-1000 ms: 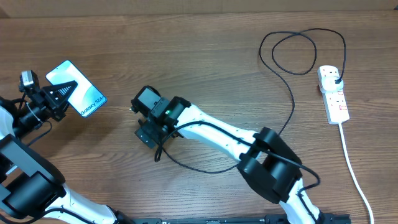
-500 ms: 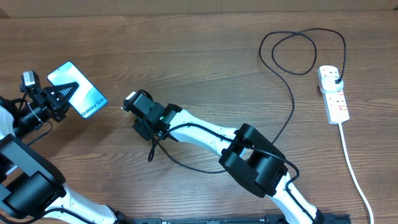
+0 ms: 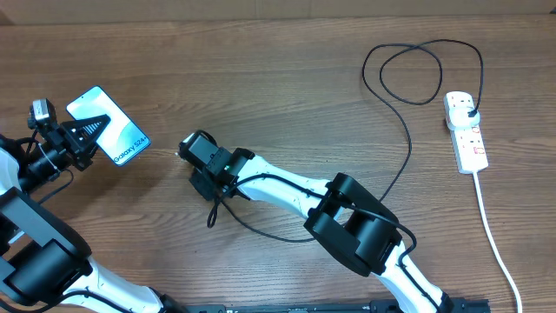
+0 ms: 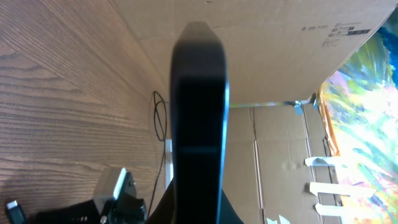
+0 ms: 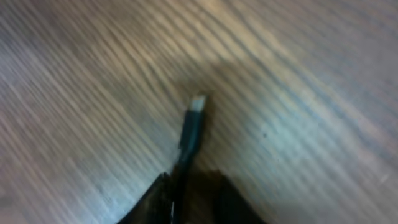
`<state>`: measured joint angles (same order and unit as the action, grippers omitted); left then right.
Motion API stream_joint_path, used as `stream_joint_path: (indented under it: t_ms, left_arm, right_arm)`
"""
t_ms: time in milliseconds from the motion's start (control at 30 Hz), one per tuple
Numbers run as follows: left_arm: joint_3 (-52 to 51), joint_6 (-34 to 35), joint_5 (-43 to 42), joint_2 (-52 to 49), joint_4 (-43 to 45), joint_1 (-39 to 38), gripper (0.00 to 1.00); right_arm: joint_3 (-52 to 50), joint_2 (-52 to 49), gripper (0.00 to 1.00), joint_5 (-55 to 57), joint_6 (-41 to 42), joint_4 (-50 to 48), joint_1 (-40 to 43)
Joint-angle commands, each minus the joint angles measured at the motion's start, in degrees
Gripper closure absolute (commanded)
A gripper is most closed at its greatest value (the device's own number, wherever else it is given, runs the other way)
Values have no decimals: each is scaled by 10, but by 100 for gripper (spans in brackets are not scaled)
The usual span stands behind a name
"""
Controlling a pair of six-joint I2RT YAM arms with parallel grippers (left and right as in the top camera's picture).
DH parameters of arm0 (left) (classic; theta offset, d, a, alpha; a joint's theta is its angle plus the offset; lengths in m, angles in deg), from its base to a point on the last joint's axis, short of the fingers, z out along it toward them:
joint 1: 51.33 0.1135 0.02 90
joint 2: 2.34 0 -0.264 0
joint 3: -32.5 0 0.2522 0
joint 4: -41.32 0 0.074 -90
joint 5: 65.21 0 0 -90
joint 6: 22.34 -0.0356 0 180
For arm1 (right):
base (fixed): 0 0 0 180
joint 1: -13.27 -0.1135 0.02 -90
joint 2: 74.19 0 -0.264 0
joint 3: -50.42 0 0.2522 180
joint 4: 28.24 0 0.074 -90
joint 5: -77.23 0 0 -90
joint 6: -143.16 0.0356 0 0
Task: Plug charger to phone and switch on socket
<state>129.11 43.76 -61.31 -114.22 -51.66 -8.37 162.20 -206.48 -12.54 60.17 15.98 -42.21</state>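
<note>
The likeliest trouble, I judge, is the connector missing the port. The right hand (image 3: 211, 187) is closing on the long thin black charger cable (image 3: 408, 139) a little behind its small silver-tipped connector (image 5: 197, 106). That free stub could swivel or slide between the fingers once it meets resistance. In the wrist view it lies on the brown wooden table (image 3: 287, 61), its tip toward the side of the slim smartphone with the lit light-blue screen (image 3: 109, 126), which is well apart to the left, so it needs lifting before it goes in. A push could also twist the smartphone, since the left hand (image 3: 87, 132) is pressed shut on only one long side of it and holds it off the table, edge-on to its own camera. The slack cable loops under the right forearm and may snag as the arm travels. Its far end sits plugged into the white elongated power strip (image 3: 466, 130) at the far right, whose switch is yet to be pressed. The right arm stretches low across the middle of the table, wrist bent down; the left arm is tucked at the left edge.
</note>
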Motion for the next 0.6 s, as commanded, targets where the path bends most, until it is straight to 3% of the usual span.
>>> stream_joint_path:
  t_ms: [0,233,567]
  left_arm:
    - [0,4,-18,18,0,0,96]
    - [0,4,-18,18,0,0,96]
    - [0,4,-18,18,0,0,96]
  right_arm:
    - [-7,-6,81,3,7,23,-4]
    - [12,-6,96,134,8,140,4]
    - [32,-6,96,177,21,397,84]
